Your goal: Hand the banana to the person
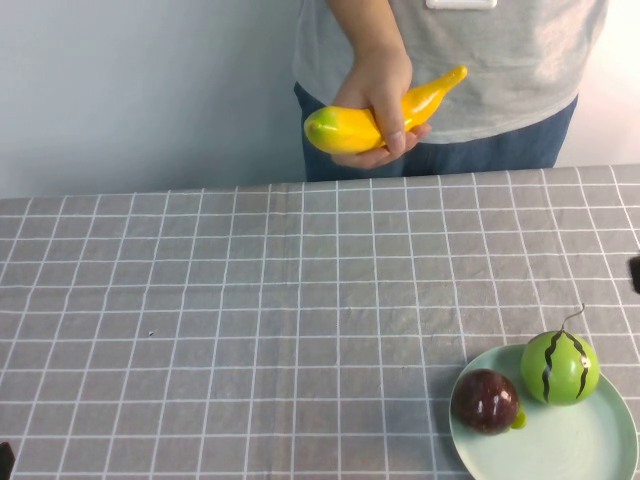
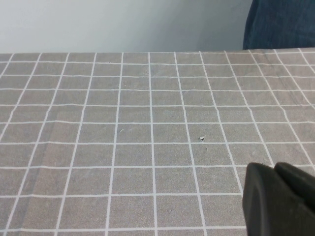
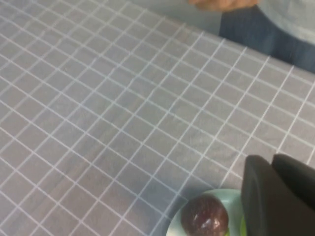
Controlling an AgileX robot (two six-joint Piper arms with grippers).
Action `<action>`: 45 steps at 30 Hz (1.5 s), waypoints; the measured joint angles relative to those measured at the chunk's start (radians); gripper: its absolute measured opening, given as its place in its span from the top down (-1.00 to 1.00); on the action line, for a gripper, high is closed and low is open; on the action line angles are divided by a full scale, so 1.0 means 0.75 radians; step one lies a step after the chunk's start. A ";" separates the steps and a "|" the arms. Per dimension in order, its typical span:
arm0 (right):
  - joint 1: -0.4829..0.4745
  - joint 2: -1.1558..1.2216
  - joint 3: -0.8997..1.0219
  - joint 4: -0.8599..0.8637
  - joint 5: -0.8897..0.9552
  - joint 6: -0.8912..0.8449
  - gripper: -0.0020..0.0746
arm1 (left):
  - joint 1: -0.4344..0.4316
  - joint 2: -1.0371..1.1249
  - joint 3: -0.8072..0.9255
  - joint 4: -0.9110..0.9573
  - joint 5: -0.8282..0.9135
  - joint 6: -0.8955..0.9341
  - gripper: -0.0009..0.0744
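The person [image 1: 500,60], in a grey T-shirt and blue jeans, stands behind the table's far edge. Their hand [image 1: 385,85] holds the yellow-orange banana [image 1: 345,128] in the air, above and beyond the table. My left gripper [image 2: 274,169] is shut and empty, low over the tablecloth; only a sliver of it shows at the front left corner in the high view [image 1: 3,460]. My right gripper [image 3: 272,160] is shut and empty, above the plate; a sliver of it shows at the right edge in the high view [image 1: 635,272]. Both grippers are far from the banana.
A pale green plate [image 1: 590,440] at the front right holds a green striped melon [image 1: 560,367] and a dark red-brown round fruit [image 1: 486,401]. That fruit [image 3: 204,216] also shows in the right wrist view. A grey checked cloth [image 1: 250,300] covers the table.
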 joint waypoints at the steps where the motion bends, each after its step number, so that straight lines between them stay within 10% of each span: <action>1: 0.000 -0.021 0.000 0.000 0.003 0.000 0.95 | 0.000 0.000 0.000 0.000 0.000 0.000 0.99; 11: -0.048 -0.150 0.183 -0.179 -0.020 0.129 0.96 | 0.000 0.000 0.000 0.000 0.000 0.000 0.99; 23: -0.646 -0.782 1.091 -0.227 -0.692 0.185 0.96 | -0.002 0.000 0.000 0.011 0.000 0.000 0.99; 45: -0.675 -1.065 1.198 -0.240 -0.536 0.190 0.96 | -0.002 0.000 0.000 0.017 0.000 0.000 0.99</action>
